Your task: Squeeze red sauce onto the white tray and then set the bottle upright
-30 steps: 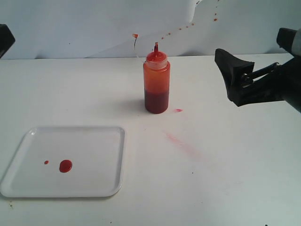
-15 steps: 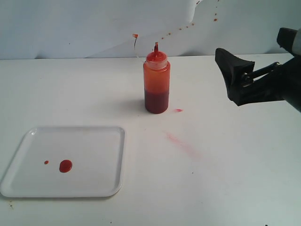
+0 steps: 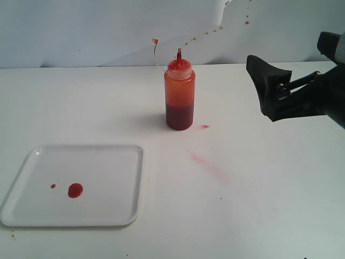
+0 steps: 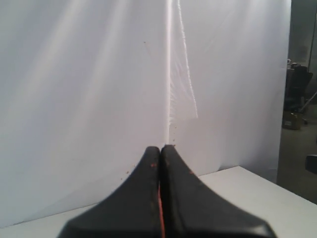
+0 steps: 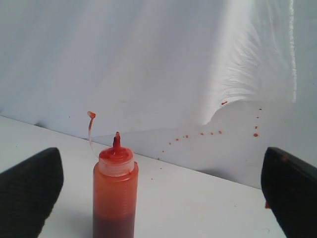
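Right of upright bottle (image 3: 179,97) | right end effector (image 3: 268,89) hovers level, released wide | left end effector (image 4: 160,151) clenched, empty

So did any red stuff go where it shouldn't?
Yes. A faint pinkish smear streaks the table outside the white tray, a small red dash lies beside the upright bottle, and red specks dot the backdrop behind. The red sauce blob sits on the tray.
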You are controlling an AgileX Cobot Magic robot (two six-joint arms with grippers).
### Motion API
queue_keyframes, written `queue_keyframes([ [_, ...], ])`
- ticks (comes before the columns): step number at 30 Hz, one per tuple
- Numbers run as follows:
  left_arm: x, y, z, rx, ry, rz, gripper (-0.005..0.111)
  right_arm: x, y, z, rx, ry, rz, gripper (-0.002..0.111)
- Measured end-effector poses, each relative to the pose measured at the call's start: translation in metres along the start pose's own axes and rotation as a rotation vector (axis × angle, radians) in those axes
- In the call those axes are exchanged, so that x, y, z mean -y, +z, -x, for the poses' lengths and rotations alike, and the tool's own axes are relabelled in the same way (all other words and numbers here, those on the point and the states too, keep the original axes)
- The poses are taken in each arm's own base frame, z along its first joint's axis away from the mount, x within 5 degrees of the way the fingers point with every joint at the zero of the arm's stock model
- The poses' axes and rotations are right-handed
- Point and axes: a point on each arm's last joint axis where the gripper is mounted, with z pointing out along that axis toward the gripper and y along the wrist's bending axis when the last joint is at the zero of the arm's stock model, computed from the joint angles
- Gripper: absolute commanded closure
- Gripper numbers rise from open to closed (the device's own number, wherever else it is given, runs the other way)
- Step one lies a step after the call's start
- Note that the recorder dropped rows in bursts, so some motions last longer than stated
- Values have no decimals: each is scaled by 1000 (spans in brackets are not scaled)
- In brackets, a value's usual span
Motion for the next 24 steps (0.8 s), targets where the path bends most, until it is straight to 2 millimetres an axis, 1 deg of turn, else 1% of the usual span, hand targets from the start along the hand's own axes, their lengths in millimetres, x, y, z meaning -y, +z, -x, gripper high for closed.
queue_keyframes([
  [3,-8,-12,-9,3,16,55,107,0,0,0,0,0,0,3],
  [7,-17,-37,-23,39,49,134,107,0,0,0,0,0,0,3],
  [13,-24,-75,-40,140,85,263,107,0,0,0,0,0,0,3],
  [16,-25,-90,-45,181,105,334,107,0,0,0,0,0,0,3],
  [19,-25,-100,-45,221,121,388,107,0,0,0,0,0,0,3],
  [24,-27,-103,-46,221,136,459,107,0,0,0,0,0,0,3],
])
